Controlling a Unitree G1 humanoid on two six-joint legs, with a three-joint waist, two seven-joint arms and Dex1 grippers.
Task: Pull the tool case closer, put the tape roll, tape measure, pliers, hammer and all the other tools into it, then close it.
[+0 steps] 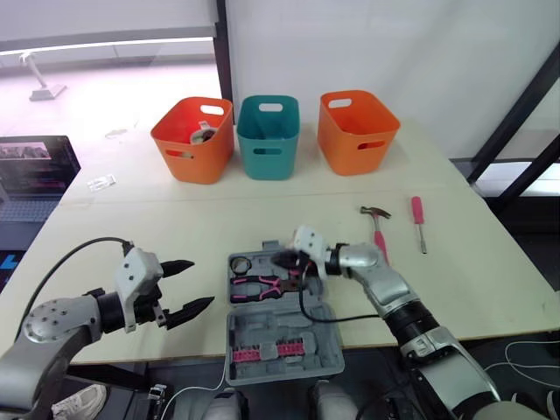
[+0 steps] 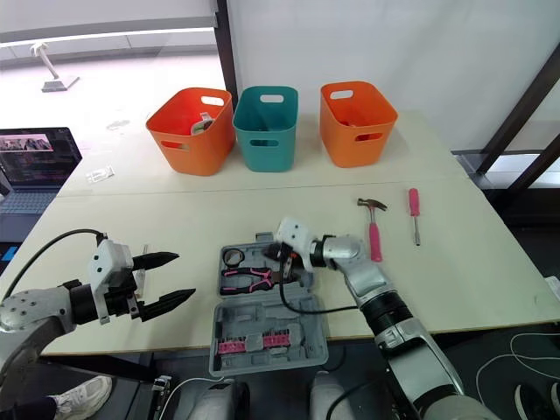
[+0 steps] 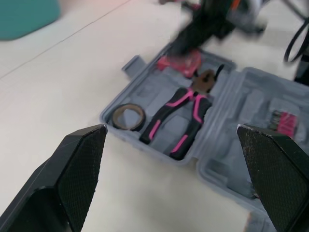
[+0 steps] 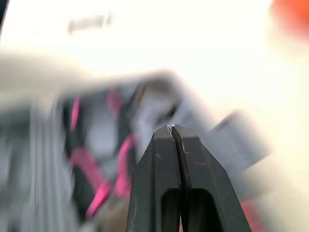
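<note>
Far left, at 9 o'clock of the table (image 1: 131, 219): a laptop (image 1: 31, 171), off the table edge.

Left gripper (image 1: 201, 282): fingers spread wide, nothing between them. It hovers at the near table edge, at 9 o'clock from the tool case (image 1: 280, 328) and apart from it.

Back row at 12 o'clock, left to right: orange bin (image 1: 194, 138) with something pale inside (can't tell what), teal bin (image 1: 269, 136), second orange bin (image 1: 357, 131).

Tool case sits at the near edge, about centre, lid laid flat toward the robot. Tape roll (image 1: 242, 263) lies in the far half's 10 o'clock corner. Pliers (image 1: 258, 284) lie just beside it at 4 o'clock, pink-black handles pointing left. A row of pink bits (image 1: 267, 350) is in the near half.

Right gripper (image 1: 284, 259): fingers pressed together, nothing visible between them. It is over the far half of the case, just above the pliers' head. A red-pink item (image 3: 181, 62) sits under it, too blurred to identify.

Hammer (image 1: 378, 229) lies on the table at 2 o'clock from the case, head away from the robot. Screwdriver (image 1: 418, 220) lies near it at 3 o'clock, roughly parallel.
</note>
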